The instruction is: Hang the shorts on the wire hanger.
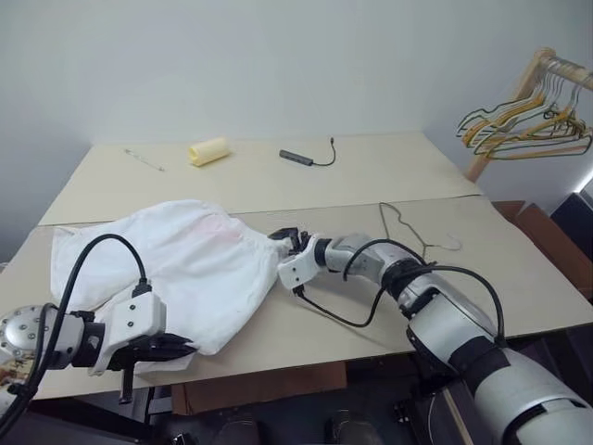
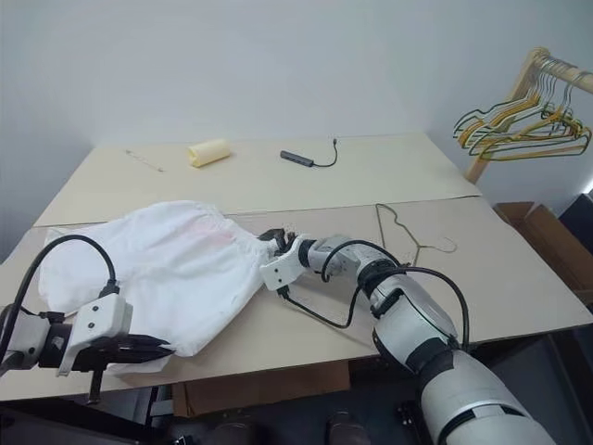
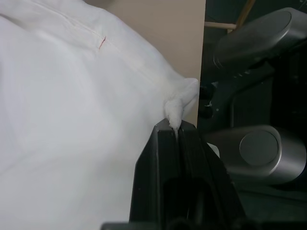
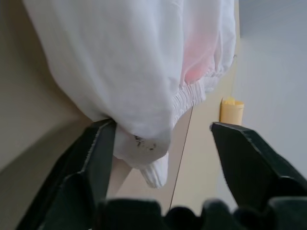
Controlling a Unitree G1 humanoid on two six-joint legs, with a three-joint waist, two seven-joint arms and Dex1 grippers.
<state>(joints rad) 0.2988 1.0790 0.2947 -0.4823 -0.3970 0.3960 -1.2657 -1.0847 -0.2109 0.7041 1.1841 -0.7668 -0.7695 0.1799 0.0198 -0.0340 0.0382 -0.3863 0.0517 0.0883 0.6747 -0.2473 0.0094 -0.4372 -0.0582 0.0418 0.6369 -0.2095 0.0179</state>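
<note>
The white shorts [image 1: 176,264] lie spread on the left part of the table, with a faint pink patch near the gathered waistband. My left gripper [image 1: 185,350] is at the near hem, shut on a bunched corner of the cloth [image 3: 178,108]. My right gripper [image 1: 287,239] is at the right end of the waistband. It stands open, with the waistband corner [image 4: 148,158] between its fingers and resting against one of them. The wire hanger [image 1: 408,232], thin and grey, lies flat on the table just right of my right arm.
At the back of the table [image 1: 371,181] lie a yellow roll [image 1: 208,150], a dark adapter with a cable [image 1: 298,158] and a thin pen [image 1: 144,159]. A wooden rack at the far right carries several coloured hangers [image 1: 528,125]. A cardboard box [image 1: 547,232] stands beside the table.
</note>
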